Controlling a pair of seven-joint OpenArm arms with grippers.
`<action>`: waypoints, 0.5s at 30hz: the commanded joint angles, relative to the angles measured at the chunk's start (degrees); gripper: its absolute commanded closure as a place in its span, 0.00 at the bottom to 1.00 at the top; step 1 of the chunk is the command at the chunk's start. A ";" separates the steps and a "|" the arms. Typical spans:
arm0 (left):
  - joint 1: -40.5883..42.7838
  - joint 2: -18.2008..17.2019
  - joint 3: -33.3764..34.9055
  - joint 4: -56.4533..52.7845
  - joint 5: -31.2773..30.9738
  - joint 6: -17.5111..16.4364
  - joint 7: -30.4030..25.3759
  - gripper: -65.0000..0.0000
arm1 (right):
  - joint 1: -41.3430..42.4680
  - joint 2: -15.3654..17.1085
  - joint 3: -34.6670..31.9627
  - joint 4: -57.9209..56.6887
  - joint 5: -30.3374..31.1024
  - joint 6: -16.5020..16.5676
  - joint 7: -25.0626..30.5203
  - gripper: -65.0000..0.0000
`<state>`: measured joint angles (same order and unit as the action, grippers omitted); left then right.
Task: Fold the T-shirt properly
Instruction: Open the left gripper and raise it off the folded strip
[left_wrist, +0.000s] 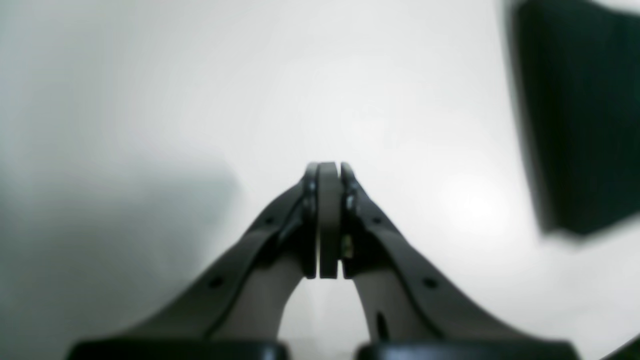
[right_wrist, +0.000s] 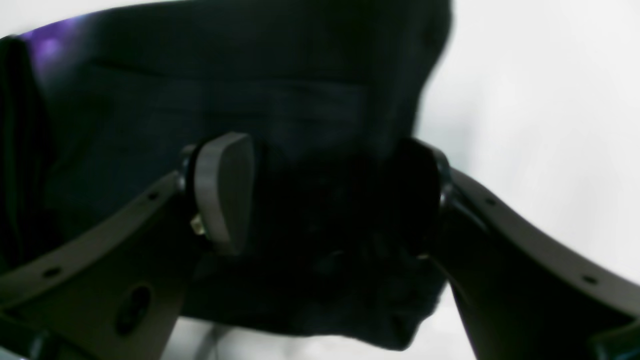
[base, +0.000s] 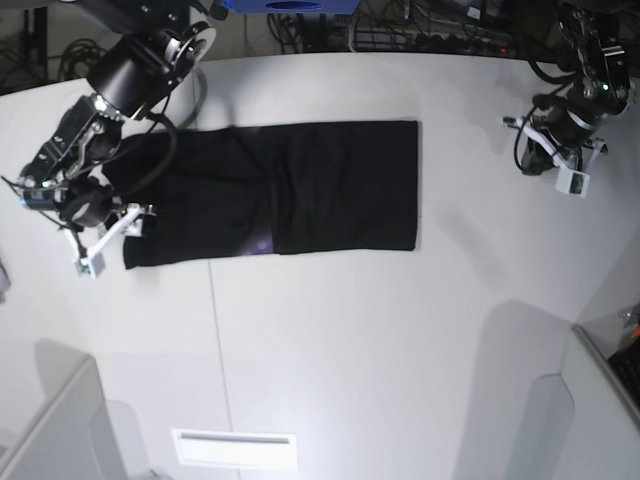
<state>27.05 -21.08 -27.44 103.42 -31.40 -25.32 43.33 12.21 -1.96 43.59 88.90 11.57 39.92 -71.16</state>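
Your T-shirt (base: 275, 193) lies flat as a long black strip across the white table (base: 400, 340), a speck of purple print showing near its lower edge. Your right gripper (right_wrist: 320, 195) stands wide open over the strip's end (the cloth lies flat below the pads, which are empty). Your left gripper (left_wrist: 328, 170) is pressed closed on nothing, well apart from the shirt.

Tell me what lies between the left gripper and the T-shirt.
Nothing: in the base view only bare white table separates the left gripper from the T-shirt.
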 joint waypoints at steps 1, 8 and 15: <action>0.86 0.82 -0.47 0.80 1.73 -1.01 -2.76 1.00 | 2.17 1.30 1.29 -0.07 0.51 0.08 0.87 0.38; -0.81 8.38 -0.47 -1.66 12.63 -6.55 -5.57 1.00 | 4.28 6.31 4.36 -11.94 0.69 0.08 0.61 0.37; -3.36 9.70 -0.21 -3.24 12.80 -6.55 -5.57 1.00 | 3.92 8.42 7.35 -19.41 9.83 0.08 -0.98 0.37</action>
<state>23.79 -10.66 -27.53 99.44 -18.02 -31.75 38.74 15.29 5.87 50.96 68.82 22.13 39.90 -71.79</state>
